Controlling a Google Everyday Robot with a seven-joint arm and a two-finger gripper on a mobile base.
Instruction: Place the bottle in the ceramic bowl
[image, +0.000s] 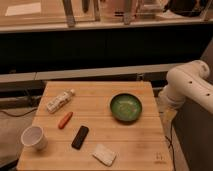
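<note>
A pad (104, 154) is seen nearest, at the desk's (142, 145) front, with a cup (34, 137) at the left. The bottle (60, 101) is laid flat at the back left, well apart from the bowl (126, 107). Only the arm (187, 82) is seen, at the right edge; the tool is out of view and its state cannot be told

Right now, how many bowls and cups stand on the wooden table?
2: the ceramic bowl right of centre, the white cup front left. None seems hidden. The gripper is out of view.
</note>
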